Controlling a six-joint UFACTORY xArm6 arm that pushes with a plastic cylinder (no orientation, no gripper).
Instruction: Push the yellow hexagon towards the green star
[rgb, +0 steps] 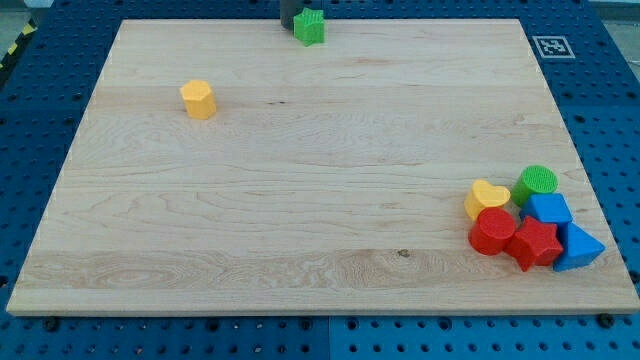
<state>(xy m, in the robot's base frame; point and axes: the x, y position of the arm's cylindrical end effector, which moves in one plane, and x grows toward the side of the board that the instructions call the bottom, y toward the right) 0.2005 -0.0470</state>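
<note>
The yellow hexagon (198, 99) stands on the wooden board at the view's upper left. The green star (310, 26) sits at the board's top edge, near the middle, well to the right of and above the hexagon. A dark rod shows at the very top of the view, just left of the green star; my tip (287, 24) is beside the star's left side, touching or nearly touching it. The tip is far from the yellow hexagon.
A cluster of blocks lies at the view's lower right: a yellow heart (486, 199), a green cylinder (538, 182), a red cylinder (492, 231), a red star (535, 243), and two blue blocks (549, 209) (578, 247). A marker tag (552, 46) sits at the board's top right corner.
</note>
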